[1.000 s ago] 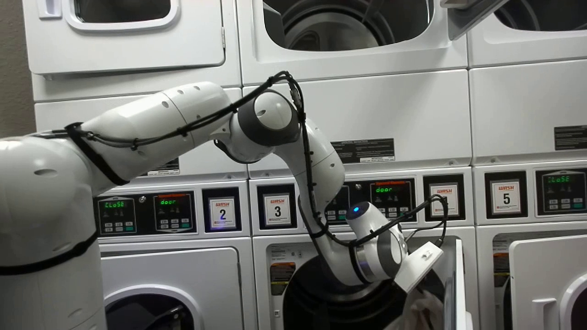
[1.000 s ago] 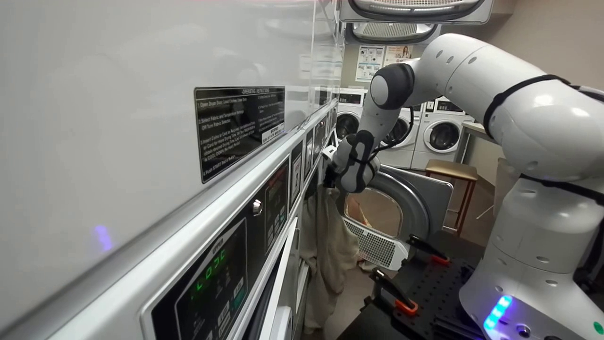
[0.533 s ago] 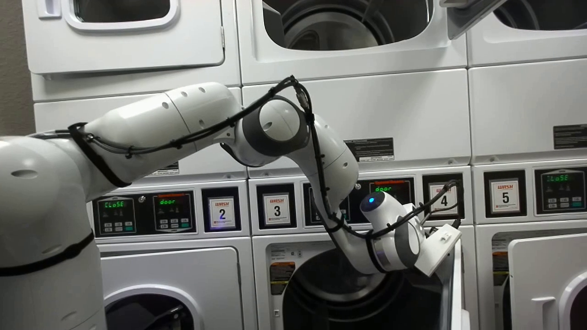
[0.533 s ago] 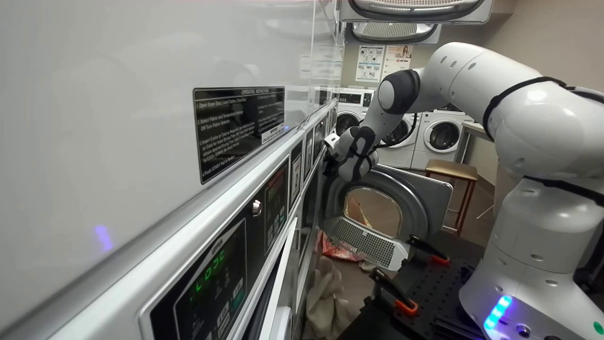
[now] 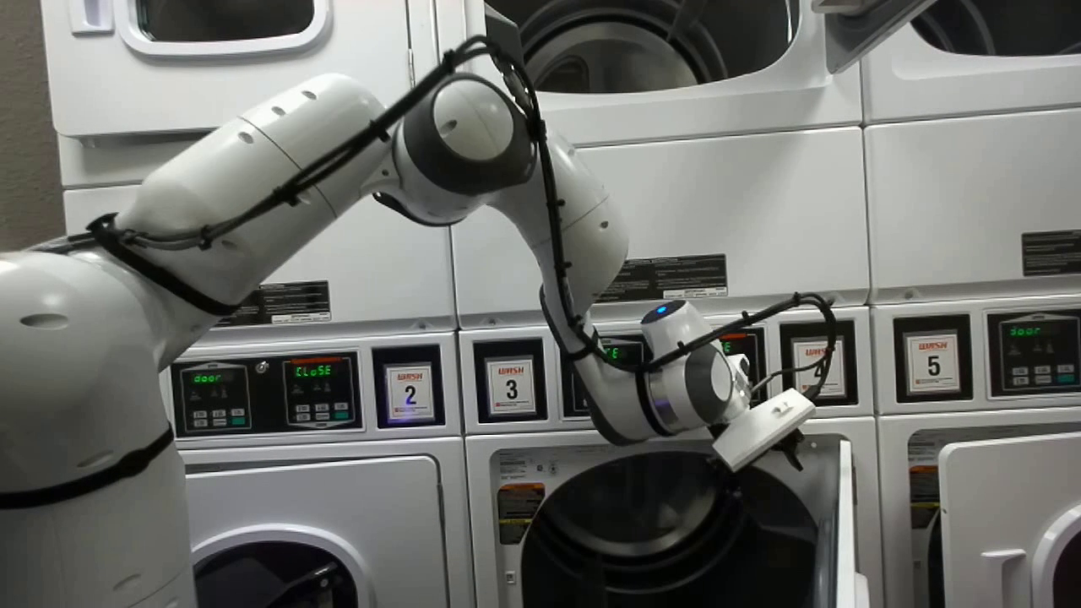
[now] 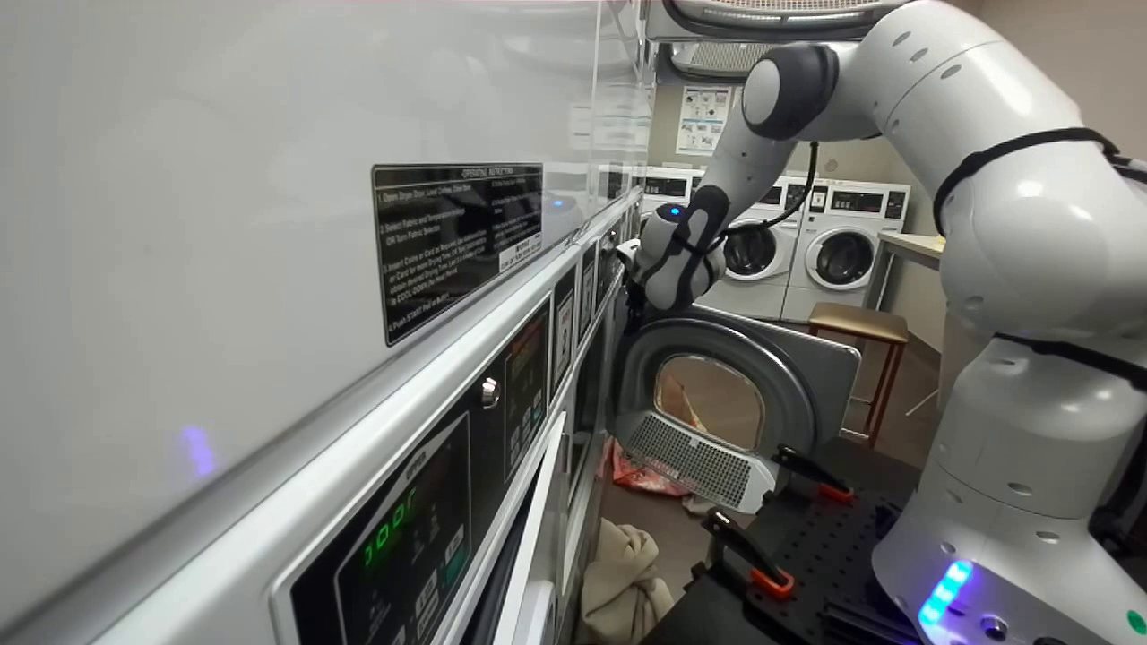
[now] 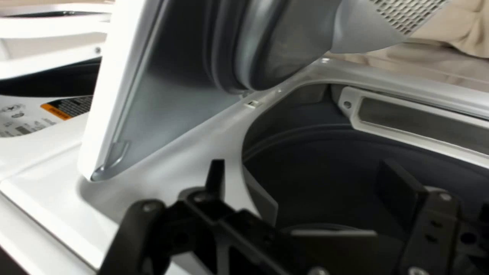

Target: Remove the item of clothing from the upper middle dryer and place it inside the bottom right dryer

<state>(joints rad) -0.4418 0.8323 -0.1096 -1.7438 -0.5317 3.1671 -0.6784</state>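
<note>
Wrist view has the gripper (image 7: 301, 168) with its fingers spread wide and nothing between them, one seen against the metal frame (image 7: 214, 141) of a dryer opening, the other against the dark drum (image 7: 328, 164); a swung-out door (image 7: 179, 103) stands just beyond. In an exterior view, the gripper hangs before the lower middle dryer (image 5: 515, 473), below the upper middle dryer (image 5: 659, 116); next along the row is what looks like the bottom right dryer (image 5: 893, 507), its own door (image 5: 1005, 498) standing away from the frame. In an exterior view, a beige cloth (image 6: 623, 582) lies bunched on the floor (image 6: 668, 542), well apart from the fingers, and a red bundle (image 6: 645, 477) lies farther off. The beige one is most likely the clothing meant, so the placing is not yet done and recovering it seems the step in hand. To do that well, the robot arm (image 6: 972, 107) should draw clear of the door before dropping, keep the fingers apart, come down over a raised fold rather than a flat edge, and pinch deep into the bunch. The lift wants to be slow and straight, since a trailing end could catch on the nearer clamp (image 6: 771, 584) at the edge of the black bench (image 6: 824, 546).
</note>
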